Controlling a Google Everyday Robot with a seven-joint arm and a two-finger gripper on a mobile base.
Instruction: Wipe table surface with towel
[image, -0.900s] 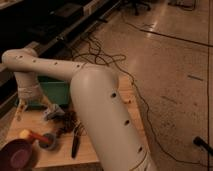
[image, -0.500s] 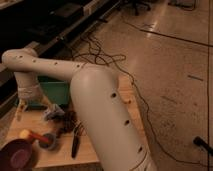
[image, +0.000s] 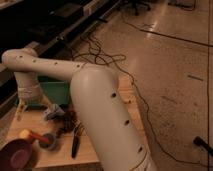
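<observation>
The light-wood table surface (image: 59, 154) lies at the lower left, partly hidden by my big white arm link. The towel (image: 52, 113) is a small pale grey wad resting on it, just in front of the green tray. My gripper (image: 29, 106) hangs at the end of the forearm on the left, over the table's far left edge. It is left of the towel and a little apart from it. Its jaws look open, with nothing between them.
A green tray (image: 54, 92) stands at the back of the table. A purple bowl (image: 16, 153), a yellow-orange item (image: 28, 135), a grey round cup (image: 48, 142), a black tool (image: 75, 143) and dark clutter (image: 68, 123) sit near the front. Cables (image: 100, 59) trail over the floor.
</observation>
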